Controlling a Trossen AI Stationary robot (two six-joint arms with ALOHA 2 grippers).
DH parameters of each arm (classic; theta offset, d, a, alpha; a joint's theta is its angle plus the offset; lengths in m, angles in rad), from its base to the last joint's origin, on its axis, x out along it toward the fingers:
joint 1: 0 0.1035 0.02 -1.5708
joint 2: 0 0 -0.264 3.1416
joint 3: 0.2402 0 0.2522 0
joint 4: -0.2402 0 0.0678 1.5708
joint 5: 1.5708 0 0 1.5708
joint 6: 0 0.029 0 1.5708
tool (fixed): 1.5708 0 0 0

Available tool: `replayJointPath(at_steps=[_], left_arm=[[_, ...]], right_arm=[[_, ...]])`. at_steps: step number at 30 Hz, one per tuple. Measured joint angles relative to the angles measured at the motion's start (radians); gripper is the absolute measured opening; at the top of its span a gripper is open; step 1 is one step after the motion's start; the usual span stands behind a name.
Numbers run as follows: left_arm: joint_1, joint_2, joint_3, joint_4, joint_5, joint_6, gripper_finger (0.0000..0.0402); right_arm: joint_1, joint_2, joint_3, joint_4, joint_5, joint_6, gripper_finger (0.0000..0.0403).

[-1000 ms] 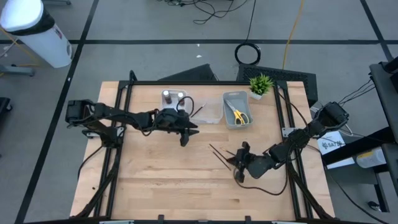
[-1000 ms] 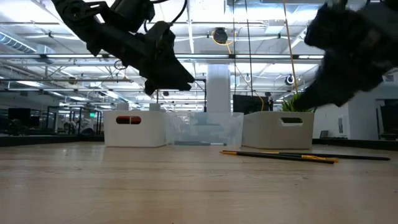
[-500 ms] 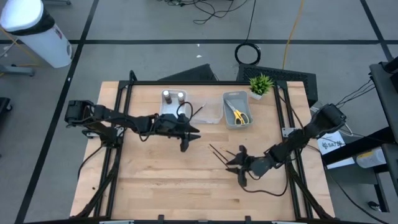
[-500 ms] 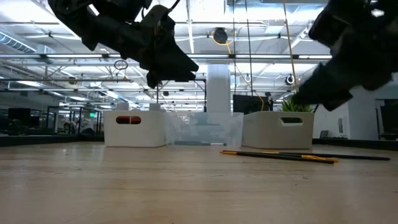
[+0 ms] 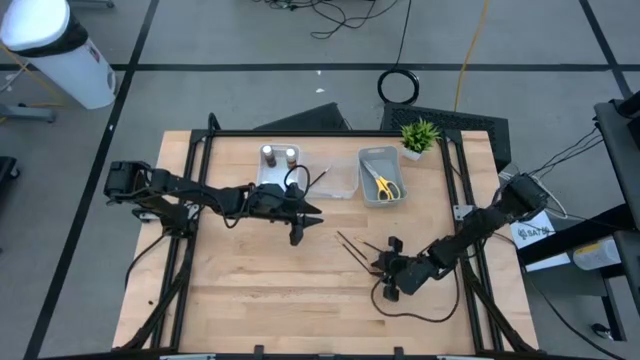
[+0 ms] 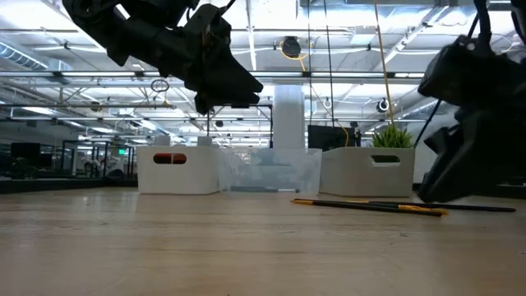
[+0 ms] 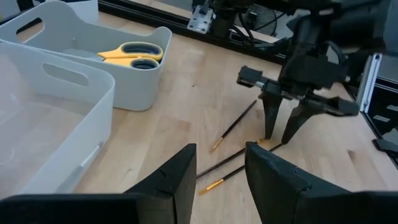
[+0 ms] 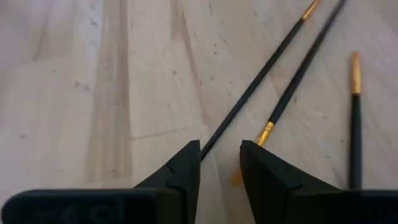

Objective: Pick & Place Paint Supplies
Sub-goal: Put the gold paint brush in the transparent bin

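Right gripper [image 8: 221, 163], fingers narrowly parted, down at table over 3 brushes [image 8: 273, 59] lying just in front of grey tray [image 5: 380, 180] (scissors [image 5: 383, 185] inside). Step: brush pickup. Next: straddle 1 handle, close. Left gripper [image 5: 303, 215] parted, empty, near clear tray [image 5: 345, 180].

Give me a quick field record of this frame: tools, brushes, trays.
left tool: open, above the table middle, holding nothing
right tool: open, lowered over the brushes, nothing gripped
brushes: three loose on the table
scissors: yellow handles, in the grey tray
bottles: two seen in the white tray
clear tray: one brush inside
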Motion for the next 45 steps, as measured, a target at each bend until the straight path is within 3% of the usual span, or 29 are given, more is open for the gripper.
replayJointPath(at_steps=[9, 20, 36, 41, 45], left_arm=[[-0.001, 0.000, 0.000, 0.000, -0.017, -0.003, 0.0147], [-0.001, 0.000, 0.000, -0.001, -0.017, -0.006, 0.0147], [-0.056, 0.001, -0.001, 0.045, -0.019, -0.082, 0.0147], [-0.131, 0.073, -0.001, 0.114, -0.024, -0.070, 0.0147], [-0.177, 0.196, -0.001, 0.227, -0.133, -0.109, 0.0147]], right_arm=[[-0.030, 0.124, 0.021, 0.019, 0.031, -0.004, 0.0089], [-0.032, 0.117, 0.020, 0.008, -0.111, -0.001, 0.0048], [-0.031, 0.119, 0.018, 0.004, -0.115, 0.000, 0.0024], [-0.031, 0.119, 0.017, 0.003, -0.115, 0.006, 0.0023], [-0.031, 0.119, 0.017, 0.003, -0.114, 0.008, 0.0023]])
